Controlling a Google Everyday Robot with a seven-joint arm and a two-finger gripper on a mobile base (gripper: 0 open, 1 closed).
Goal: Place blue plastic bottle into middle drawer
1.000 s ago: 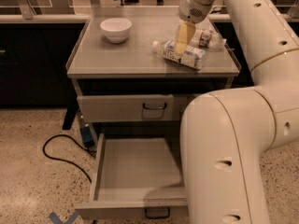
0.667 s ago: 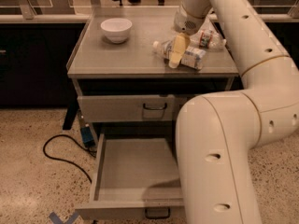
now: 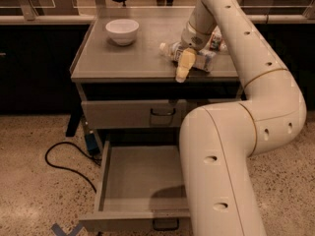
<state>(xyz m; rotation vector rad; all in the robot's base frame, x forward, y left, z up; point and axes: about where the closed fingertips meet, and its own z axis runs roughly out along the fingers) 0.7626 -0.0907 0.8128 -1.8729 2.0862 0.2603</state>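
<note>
— Where the gripper (image 3: 183, 68) hangs by the counter's (image 3: 133, 58) front edge, where's the blue plastic bottle (image 3: 203, 61)?
— Right against it, on its side along that edge, cap pointing left. It's not gripped yet.

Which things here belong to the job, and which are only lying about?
For the job:
blue plastic bottle, lying on the cabinet top
gripper, at the bottle
middle drawer, pulled open

Lying about:
white bowl
second bottle
black cable
</note>
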